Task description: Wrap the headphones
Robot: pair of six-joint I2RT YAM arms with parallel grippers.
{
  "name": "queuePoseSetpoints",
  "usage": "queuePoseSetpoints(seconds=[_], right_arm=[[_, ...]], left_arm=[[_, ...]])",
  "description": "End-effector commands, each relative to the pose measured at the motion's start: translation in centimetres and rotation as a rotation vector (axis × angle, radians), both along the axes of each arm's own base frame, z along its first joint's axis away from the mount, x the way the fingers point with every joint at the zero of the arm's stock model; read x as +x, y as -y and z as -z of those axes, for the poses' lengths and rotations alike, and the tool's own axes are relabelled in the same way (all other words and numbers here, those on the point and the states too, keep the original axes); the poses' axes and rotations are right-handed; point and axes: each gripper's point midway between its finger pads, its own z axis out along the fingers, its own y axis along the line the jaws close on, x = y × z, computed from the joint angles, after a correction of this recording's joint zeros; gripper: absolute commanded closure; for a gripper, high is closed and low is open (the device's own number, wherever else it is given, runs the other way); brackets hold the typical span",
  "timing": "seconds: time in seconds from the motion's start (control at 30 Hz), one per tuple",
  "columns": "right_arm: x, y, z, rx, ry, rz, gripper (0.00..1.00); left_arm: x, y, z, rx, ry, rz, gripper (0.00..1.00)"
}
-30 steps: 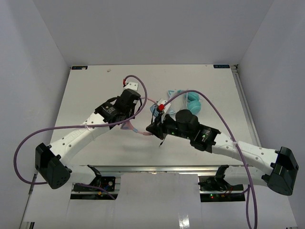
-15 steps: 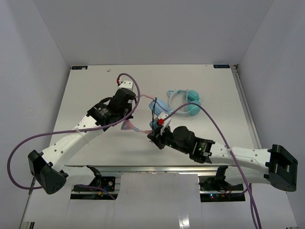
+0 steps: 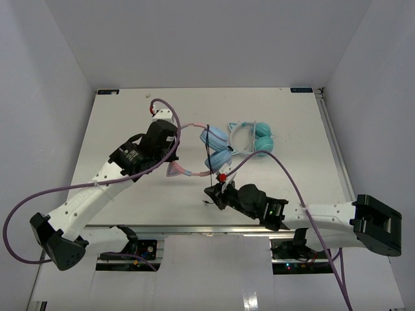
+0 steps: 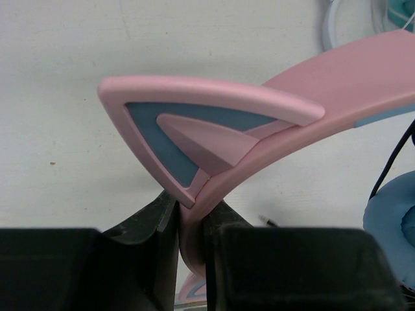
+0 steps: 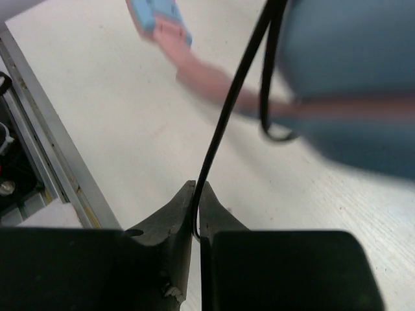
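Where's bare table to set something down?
Bare: far-left corner of the table beyond the left arm; right side between the teal headphones and the right rail. Crowded: centre, where left end effector clamps the pink headphones and right end effector pinches their cable.

Light: bright, even, diffuse, from above. Shadows: faint, soft-edged on the matte white tabletop (image 3: 130,116). Top view: sharp. Left wrist view: pink plastic cat-ear headband (image 4: 350,84) crisp. Right wrist view: round light-blue ear cup (image 5: 350,78) heavily blurred; thin black cable (image 5: 225,123) soft.
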Motion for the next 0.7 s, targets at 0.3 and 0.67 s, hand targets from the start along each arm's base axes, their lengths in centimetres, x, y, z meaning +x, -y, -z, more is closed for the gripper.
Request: queuePoseSetpoints(seconds=[0.3,0.67], right_arm=[[0.4,-0.6,0.0,0.094,0.139,-0.010,0.83],[0.8,-1.0,1.5,0.122,0.156,0.002,0.82]], left_arm=[[-0.3,1.3,-6.3,-0.267,0.142,-0.002,1.00],[-0.7,1.5,-6.9,-0.292,0.147,0.022,1.00]])
